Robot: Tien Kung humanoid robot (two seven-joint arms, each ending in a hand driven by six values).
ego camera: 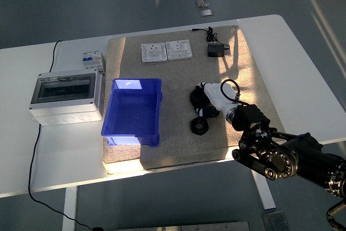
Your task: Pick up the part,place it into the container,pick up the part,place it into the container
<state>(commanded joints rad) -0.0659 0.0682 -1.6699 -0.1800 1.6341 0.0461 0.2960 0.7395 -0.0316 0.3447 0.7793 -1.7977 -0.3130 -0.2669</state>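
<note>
The part (pixel 199 125), a small black ring-shaped piece, lies on the beige mat (pixel 178 150) just right of the blue container (pixel 132 113), level with the container's near corner. A second, larger black part (pixel 198 97) sits behind it, further from the container's near edge and touching the right hand, whose white palm angles away to the right of the container. A thin black cable loop (pixel 231 87) curls off that white palm.

The right hand (pixel 253 125) comes in from well right of the container, its black arm crossing the table's near right edge. Its fingers are at the larger black part, yet whether they truly grip it cannot be told from this view.

The container itself is an empty, open rectangular bin on the mat's left half. Behind the container two white socket plates (pixel 166 51) lie side by side, and further right of them a black power adapter (pixel 217 50) with its cord. Left of the container, off the mat on the white table (pixel 303 63), stands a grey distribution box (pixel 66 97) with a clear cover, and behind that a small breaker (pixel 92 59).
</note>
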